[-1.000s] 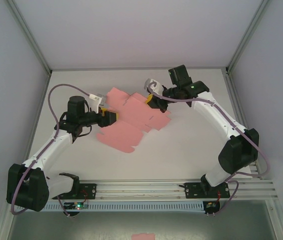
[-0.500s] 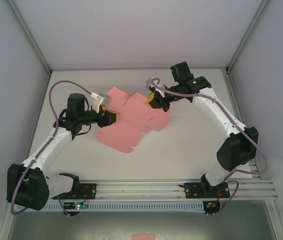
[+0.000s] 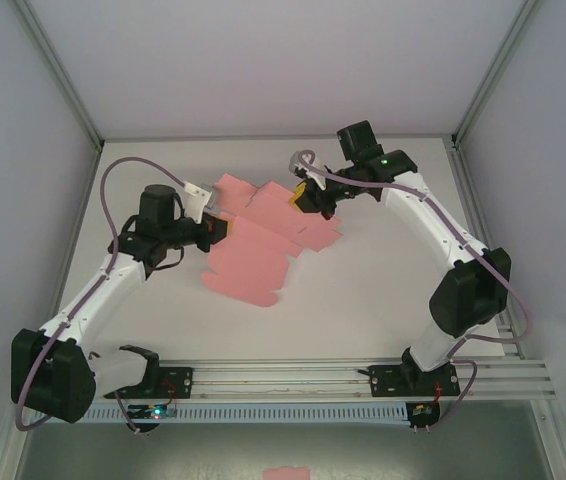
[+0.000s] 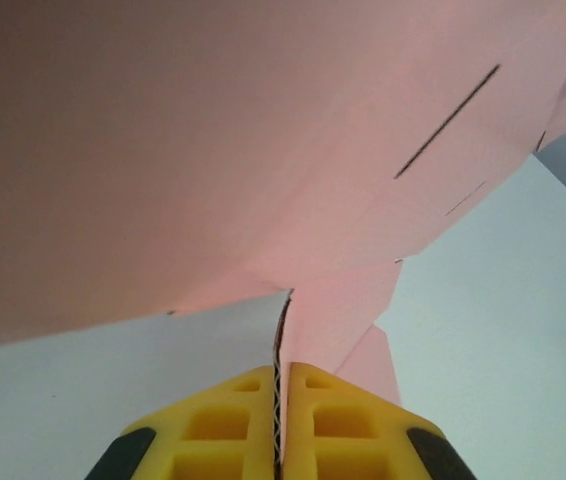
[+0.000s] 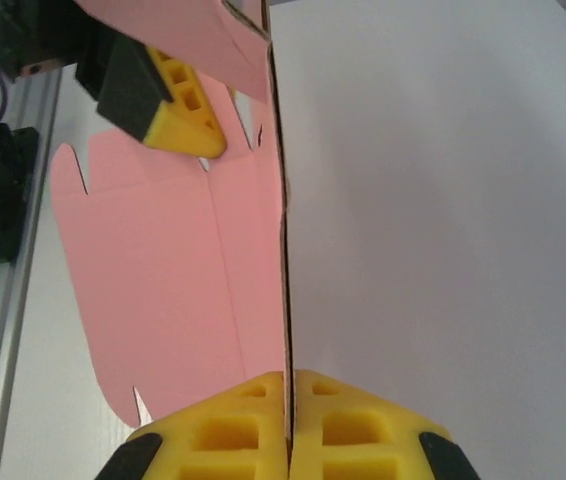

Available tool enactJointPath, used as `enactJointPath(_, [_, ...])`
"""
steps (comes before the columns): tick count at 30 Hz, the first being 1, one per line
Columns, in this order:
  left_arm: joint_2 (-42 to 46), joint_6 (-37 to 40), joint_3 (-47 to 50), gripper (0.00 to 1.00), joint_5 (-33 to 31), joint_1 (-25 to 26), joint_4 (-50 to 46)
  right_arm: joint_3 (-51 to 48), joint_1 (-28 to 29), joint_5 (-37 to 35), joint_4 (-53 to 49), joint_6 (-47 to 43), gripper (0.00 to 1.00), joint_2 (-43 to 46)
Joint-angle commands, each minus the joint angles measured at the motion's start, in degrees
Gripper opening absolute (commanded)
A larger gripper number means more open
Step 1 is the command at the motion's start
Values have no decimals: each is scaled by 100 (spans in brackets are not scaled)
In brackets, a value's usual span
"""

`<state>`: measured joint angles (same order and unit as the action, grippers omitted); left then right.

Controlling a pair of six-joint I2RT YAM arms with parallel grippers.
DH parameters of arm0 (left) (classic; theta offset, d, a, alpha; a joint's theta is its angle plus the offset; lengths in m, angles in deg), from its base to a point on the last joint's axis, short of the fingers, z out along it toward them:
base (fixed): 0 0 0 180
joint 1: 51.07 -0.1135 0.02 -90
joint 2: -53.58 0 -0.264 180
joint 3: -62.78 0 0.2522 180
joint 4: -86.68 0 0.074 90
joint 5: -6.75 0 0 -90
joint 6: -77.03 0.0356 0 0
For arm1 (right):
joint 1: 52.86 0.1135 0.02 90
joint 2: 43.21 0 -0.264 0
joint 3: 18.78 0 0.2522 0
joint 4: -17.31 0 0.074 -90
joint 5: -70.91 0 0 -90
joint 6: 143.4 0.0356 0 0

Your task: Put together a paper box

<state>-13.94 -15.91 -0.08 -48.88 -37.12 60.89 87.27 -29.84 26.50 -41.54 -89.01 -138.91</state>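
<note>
The paper box (image 3: pixel 258 245) is a flat pink cut-out sheet with creases and flaps, held a little off the white table between both arms. My left gripper (image 3: pixel 220 230) is shut on its left edge; in the left wrist view the yellow fingers (image 4: pixel 223 415) pinch the card's edge (image 4: pixel 285 330) and the sheet (image 4: pixel 213 150) spreads above. My right gripper (image 3: pixel 304 197) is shut on the far right edge; in the right wrist view the card (image 5: pixel 163 270) runs edge-on out of the pinched jaws (image 5: pixel 289 425), with the left gripper's yellow finger (image 5: pixel 178 115) at its far end.
The white table (image 3: pixel 383 290) is walled by grey panels with metal posts at the back corners. A slotted aluminium rail (image 3: pixel 293 378) carrying both arm bases runs along the near edge. A small pink patch (image 3: pixel 286 472) lies below the rail.
My left gripper has closed on the sheet's left edge and shifted slightly right and back. The sheet's near part has swung right. The right gripper kept its grip, edging slightly back.
</note>
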Motion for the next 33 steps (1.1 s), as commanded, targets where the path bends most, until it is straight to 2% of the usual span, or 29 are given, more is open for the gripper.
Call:
enactJointPath(1, [-23,-174,-131,4,-1634,544,16,-30,282,-477,735,1257,0,-8])
enactJointPath(4, [-149,-577,-209,4,-2757,970,38,-291,712,-1419,964,1293,0,129])
enactJointPath(6, [-309,-963,-381,1,-3514,1157,-133,-624,957,-1795,1290,1234,0,305])
enactJointPath(9, [-710,-1121,-638,2,-4131,1360,-413,-770,1085,-1641,1412,1522,0,446])
enactJointPath(14, [-1348,-592,-860,4,-4412,1800,-419,-830,1126,-1533,1525,2107,0,558])
enactJointPath(17, [-1513,-340,-878,6,-4838,2109,-240,-818,1134,-1672,1457,2358,0,518])
enactJointPath(19, [-1600,-185,-873,13,-5089,2256,-130,-865,1134,-1794,1457,2470,0,496])
enactJointPath(21, [-1686,-98,-832,13,-5160,2345,-12,-933,1125,-1864,1488,2528,0,490])
enactJointPath(23, [-1791,-138,-836,8,-5233,2402,13,-1019,1097,-1884,1612,2644,0,507])
enactJointPath(28, [-1942,16,-789,8,-5462,2637,259,-976,908,-1813,1659,2916,0,402])
enactJointPath(30, [-1918,134,-673,8,-5655,2800,507,-984,837,-1822,1676,3003,0,377])
enactJointPath(33, [-1940,158,-720,14,-5897,2962,503,-1024,819,-1769,1650,2927,0,389])
